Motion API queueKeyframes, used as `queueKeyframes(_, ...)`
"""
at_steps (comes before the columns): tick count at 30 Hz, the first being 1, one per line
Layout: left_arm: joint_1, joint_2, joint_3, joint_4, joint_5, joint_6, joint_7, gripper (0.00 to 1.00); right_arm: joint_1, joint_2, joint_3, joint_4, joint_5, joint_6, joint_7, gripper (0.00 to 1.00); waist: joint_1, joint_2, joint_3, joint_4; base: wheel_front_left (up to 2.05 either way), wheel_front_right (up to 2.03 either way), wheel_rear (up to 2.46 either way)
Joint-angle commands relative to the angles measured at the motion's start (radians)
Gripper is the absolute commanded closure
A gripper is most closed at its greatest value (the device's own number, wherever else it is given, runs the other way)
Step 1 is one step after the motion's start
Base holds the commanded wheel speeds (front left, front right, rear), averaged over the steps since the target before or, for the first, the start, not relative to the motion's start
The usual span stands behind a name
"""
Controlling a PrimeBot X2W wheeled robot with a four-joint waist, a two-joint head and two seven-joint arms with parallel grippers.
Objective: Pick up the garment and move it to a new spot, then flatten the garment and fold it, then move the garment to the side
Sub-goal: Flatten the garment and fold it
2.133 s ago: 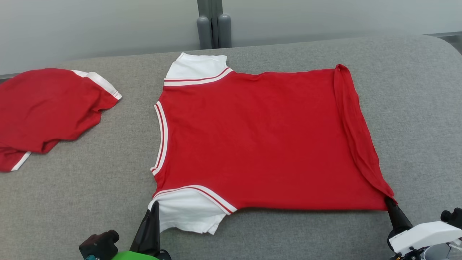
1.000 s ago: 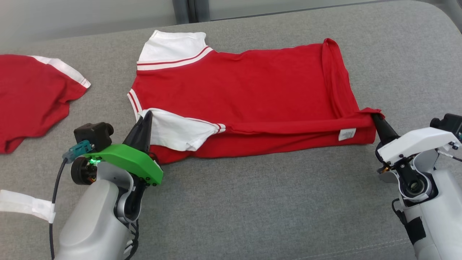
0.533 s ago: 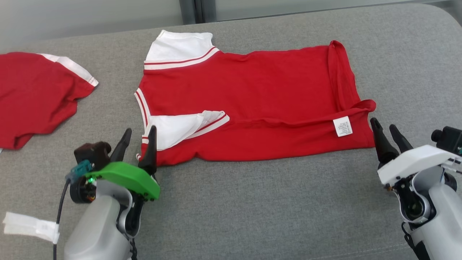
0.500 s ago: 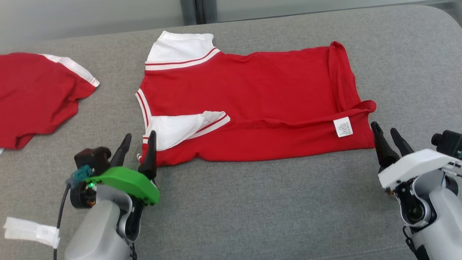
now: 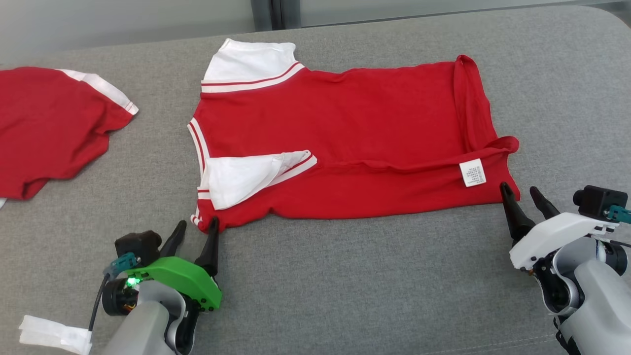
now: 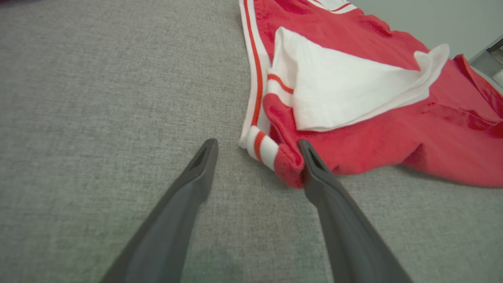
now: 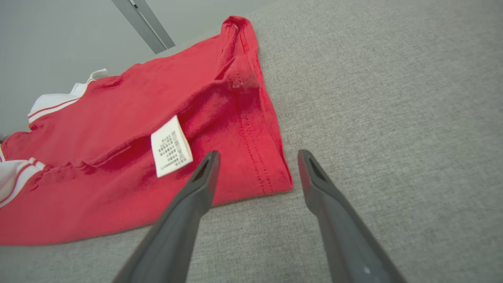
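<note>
The garment [image 5: 345,133] lies on your grey surface [image 5: 345,286], near edge folded over. Your left gripper [image 5: 197,224] stands spread at its collar corner, right gripper [image 5: 518,189] spread at its hem corner.

left gripper [image 5: 197,222]: dark tapered fingers [image 5: 209,249]; green cover [image 5: 177,281]; small green light [image 5: 131,282]
right gripper [image 5: 518,187]: dark fingers; white cover [image 5: 557,231]
forearms [image 5: 143,325]: pale grey
wrist cameras [image 5: 138,242]: black; teal plug [image 5: 121,260]; black cable [image 5: 96,308]

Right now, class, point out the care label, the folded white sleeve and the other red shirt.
care label [image 5: 472,172], head view, middle of the tag
folded white sleeve [image 5: 236,180], head view, its white cloth
other red shirt [image 5: 49,133], head view, its red body
</note>
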Motion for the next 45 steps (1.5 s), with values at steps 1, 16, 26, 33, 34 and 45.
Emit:
queueKeyframes(1,-0.022,-0.004,0.000,0.010,-0.001,-0.001,0.001,0.00,-0.020,0.001,0.009,0.024,-0.015,0.000,-0.009,0.00,0.0000,0.0000,0.011,0.000,0.00,0.00,0.00)
queueKeyframes(16,-0.046,-0.027,0.003,0.038,-0.046,-0.023,-0.014,1.00,-0.104,0.029,0.102,0.231,0.053,0.000,-0.086,1.00,0.0000,0.0000,0.008,0.021,0.00,0.00,0.00)
queueKeyframes(26,0.107,-0.015,0.047,-0.093,-0.070,-0.018,-0.022,1.00,0.047,-0.024,0.125,0.094,0.143,0.000,-0.151,1.00,0.0000,0.0000,-0.078,0.029,0.00,0.00,0.00)
queueKeyframes(33,0.296,-0.015,0.050,-0.252,-0.055,0.027,-0.022,1.00,0.230,-0.059,0.068,-0.026,0.179,-0.001,-0.133,1.00,0.0000,0.0000,-0.106,0.035,0.00,0.00,0.00)
queueKeyframes(34,0.316,-0.015,0.048,-0.271,-0.052,0.034,-0.022,1.00,0.249,-0.059,0.059,-0.038,0.179,-0.001,-0.129,1.00,0.0000,0.0000,-0.108,0.036,0.00,0.00,0.00)
queueKeyframes(45,0.390,-0.028,0.058,-0.385,0.014,0.083,-0.021,0.00,0.326,-0.002,-0.044,-0.131,0.097,-0.001,-0.112,0.00,0.0000,0.0000,-0.125,0.045,0.00,0.00,0.00)
